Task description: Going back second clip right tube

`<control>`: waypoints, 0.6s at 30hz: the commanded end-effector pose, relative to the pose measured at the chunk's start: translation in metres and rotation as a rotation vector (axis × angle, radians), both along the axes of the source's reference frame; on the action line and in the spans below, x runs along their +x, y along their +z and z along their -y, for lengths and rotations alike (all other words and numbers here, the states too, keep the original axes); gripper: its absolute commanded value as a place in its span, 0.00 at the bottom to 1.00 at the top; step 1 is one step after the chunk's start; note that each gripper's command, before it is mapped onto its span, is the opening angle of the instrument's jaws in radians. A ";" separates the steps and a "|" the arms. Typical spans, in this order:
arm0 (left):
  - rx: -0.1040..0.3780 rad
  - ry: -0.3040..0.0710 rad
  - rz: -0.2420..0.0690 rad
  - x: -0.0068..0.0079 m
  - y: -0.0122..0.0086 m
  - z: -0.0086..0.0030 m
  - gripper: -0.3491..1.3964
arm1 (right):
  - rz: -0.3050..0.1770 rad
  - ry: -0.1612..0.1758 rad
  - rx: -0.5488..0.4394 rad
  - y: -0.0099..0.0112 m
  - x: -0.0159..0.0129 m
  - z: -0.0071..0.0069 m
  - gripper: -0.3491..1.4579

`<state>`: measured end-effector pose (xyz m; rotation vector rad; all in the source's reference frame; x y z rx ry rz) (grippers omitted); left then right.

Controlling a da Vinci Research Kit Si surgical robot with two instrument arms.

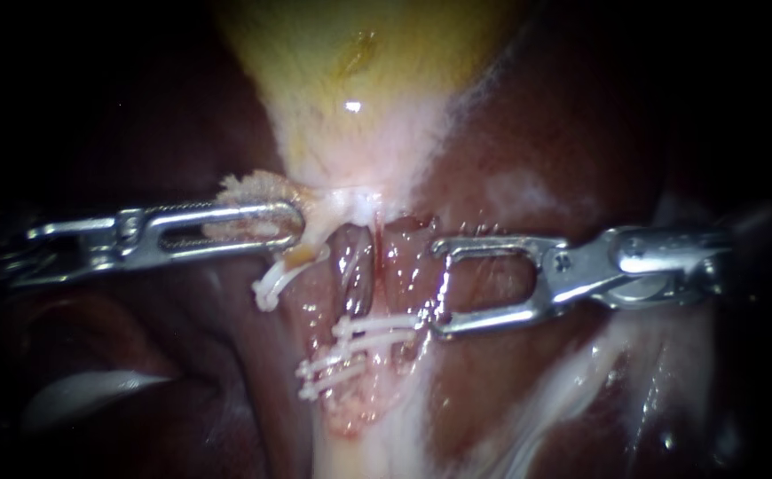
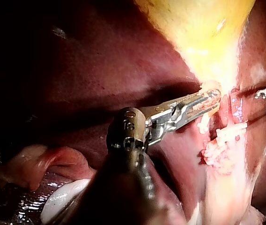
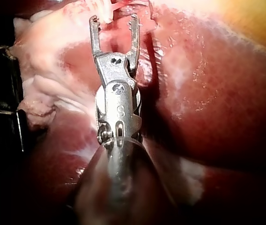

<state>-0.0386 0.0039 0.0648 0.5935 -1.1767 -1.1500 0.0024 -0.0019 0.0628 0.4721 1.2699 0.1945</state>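
The liver (image 1: 537, 133) fills the field around the gallbladder (image 1: 359, 71), dark red on both sides of it. The gallbladder is your landmark: yellow and broad, tapering to a pale narrow end at mid-field.

Your left instrument (image 1: 295, 226) comes in level and ends right at that narrow end. Its jaws lie together on a tuft of tissue (image 1: 253, 188) hanging off the gallbladder's neck. The left wrist view shows the same grip (image 2: 210, 98).

Your right instrument (image 1: 439, 284) sits on the opposite side of the neck, a little farther from the gallbladder than the left one. Its jaws stand wide apart with nothing between them but bare liver surface behind. The right wrist view confirms it (image 3: 114, 21): two hooked tips with a clear gap, stopped short of the pale tissue ahead.

Two strands leave the gallbladder's neck. The left tube (image 1: 315, 239) curves away toward your left instrument and carries one white clip (image 1: 269, 288) at its far end. The right tube (image 1: 370, 266) runs straight away from the neck, red and glistening, between the two instruments.

Farther from the gallbladder along the right tube lies a stack of white clips (image 1: 342, 359) set across it. The uppermost clip (image 1: 377, 326) is the nearest to the gallbladder, and its end lies just beside the lower jaw tip of your right instrument; whether they touch, you cannot tell.
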 end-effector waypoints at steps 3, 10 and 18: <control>0.000 0.000 0.000 0.0000 0.0000 0.0000 0.00 | -0.003 0.004 -0.008 -0.0007 -0.0009 -0.0007 0.47; -0.001 -0.001 -0.001 -0.0002 0.0002 0.0001 0.00 | -0.007 0.003 -0.012 -0.0010 -0.0015 -0.0008 0.47; -0.008 -0.009 -0.003 -0.0013 0.0015 0.0002 0.00 | -0.008 0.002 -0.012 -0.0012 -0.0015 -0.0006 0.47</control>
